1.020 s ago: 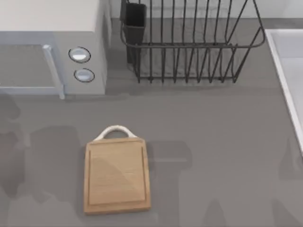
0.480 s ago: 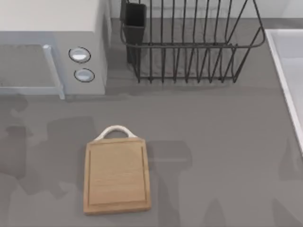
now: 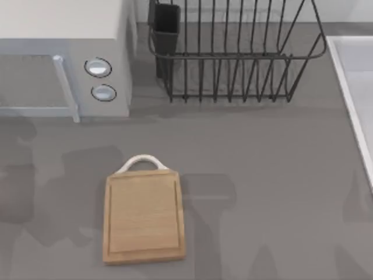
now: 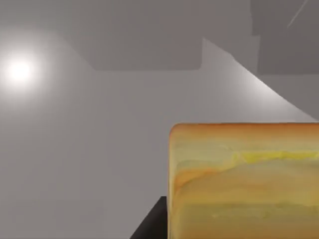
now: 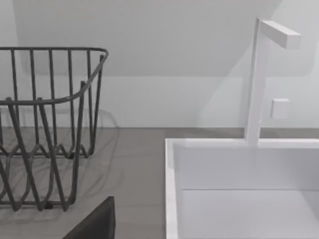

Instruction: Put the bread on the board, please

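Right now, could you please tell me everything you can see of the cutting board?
The board is a rectangular slab of light wood with visible grain and a shallow groove running just inside its edge. A white loop handle arches from its short end nearest the microwave. It lies flat on the grey table, left of centre in the top view, long sides running front to back. Its upper face is bare; nothing rests on it and only the table touches it.

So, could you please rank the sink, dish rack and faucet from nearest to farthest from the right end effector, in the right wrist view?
1. Sink: nearest, table's right edge.
2. Dish rack: next, table's back.
3. Faucet: farthest, at the sink's far rim.
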Controlling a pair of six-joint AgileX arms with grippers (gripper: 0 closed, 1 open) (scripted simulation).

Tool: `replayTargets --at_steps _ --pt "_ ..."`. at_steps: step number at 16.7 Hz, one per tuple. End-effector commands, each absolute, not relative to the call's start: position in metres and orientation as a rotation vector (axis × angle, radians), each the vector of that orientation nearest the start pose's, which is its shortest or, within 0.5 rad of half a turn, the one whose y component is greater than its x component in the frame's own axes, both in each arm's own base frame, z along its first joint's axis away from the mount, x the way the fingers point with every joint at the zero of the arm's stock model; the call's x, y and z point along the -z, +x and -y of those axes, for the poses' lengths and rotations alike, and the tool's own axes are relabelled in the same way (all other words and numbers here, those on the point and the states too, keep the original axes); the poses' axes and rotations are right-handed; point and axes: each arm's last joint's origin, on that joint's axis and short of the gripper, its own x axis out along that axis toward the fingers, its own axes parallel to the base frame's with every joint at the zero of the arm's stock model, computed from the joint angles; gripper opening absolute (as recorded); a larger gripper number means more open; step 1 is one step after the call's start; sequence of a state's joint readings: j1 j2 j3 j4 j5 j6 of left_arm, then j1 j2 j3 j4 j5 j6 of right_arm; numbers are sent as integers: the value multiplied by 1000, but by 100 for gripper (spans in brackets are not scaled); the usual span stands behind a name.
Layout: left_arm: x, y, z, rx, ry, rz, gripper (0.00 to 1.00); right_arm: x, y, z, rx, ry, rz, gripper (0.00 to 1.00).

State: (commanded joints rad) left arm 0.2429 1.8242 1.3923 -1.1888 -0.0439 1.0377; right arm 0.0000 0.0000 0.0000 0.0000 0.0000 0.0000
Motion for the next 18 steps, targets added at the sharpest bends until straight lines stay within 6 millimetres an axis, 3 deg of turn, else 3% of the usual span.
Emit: replayTargets --at_steps 5,10,18 --pt "-195 316 -46 367 463 -1724 0 -160 106 1 0 0 0 100" --pt "-180 310 8 -79 236 -1807 0 -160 106 1 0 0 0 100" --pt "-168 296 97 -771 -240 -1568 0 -160 106 1 0 0 0 100"
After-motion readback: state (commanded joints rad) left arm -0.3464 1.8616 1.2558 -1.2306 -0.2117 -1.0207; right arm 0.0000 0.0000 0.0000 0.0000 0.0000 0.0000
